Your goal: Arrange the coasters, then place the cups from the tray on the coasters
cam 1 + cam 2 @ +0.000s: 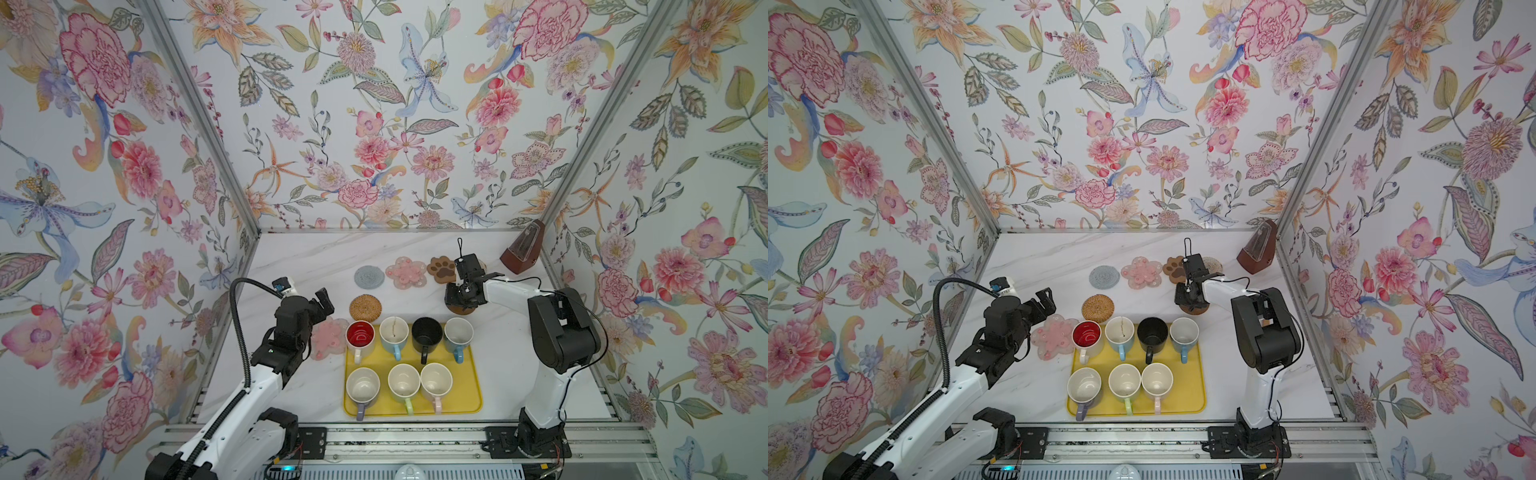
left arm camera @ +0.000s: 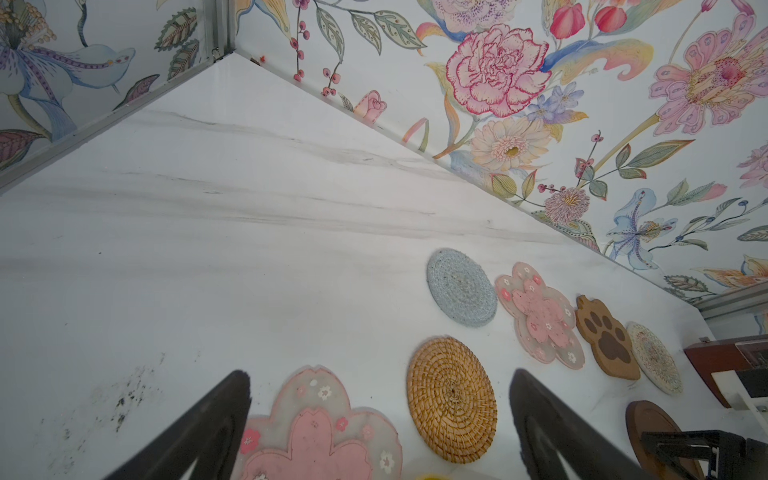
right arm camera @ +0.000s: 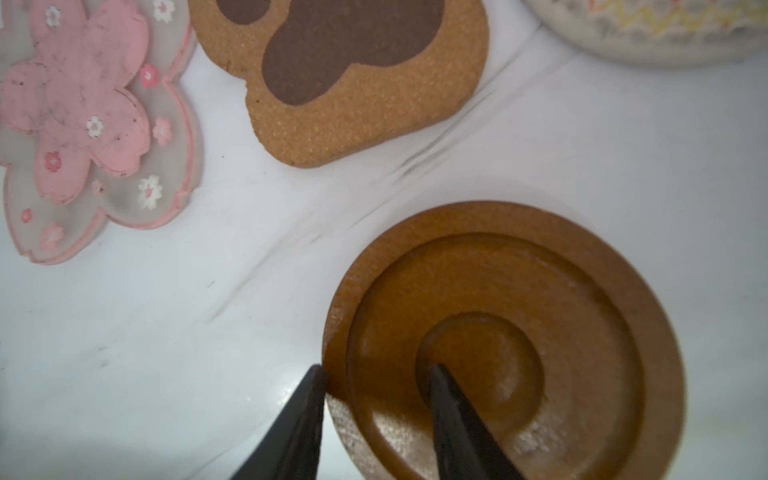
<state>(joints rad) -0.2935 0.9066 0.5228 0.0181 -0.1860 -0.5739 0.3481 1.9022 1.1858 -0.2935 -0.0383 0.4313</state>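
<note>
Right wrist | right pincer point(image 3: 377, 368) clamps wooden disc point(image 3: 540, 291) rim | left pincer point(image 2: 380, 372) spread

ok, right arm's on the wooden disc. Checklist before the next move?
1. Right claw closed across the wooden disc rim, one finger outside, one in the recess: ok.
2. Left claw open, apart from the disc: ok.
3. All seven cups on the tray, upright: ok.
4. Metronome apart from the disc: ok.
5. Near pink flower coaster apart from the tray: cannot tell.
</note>
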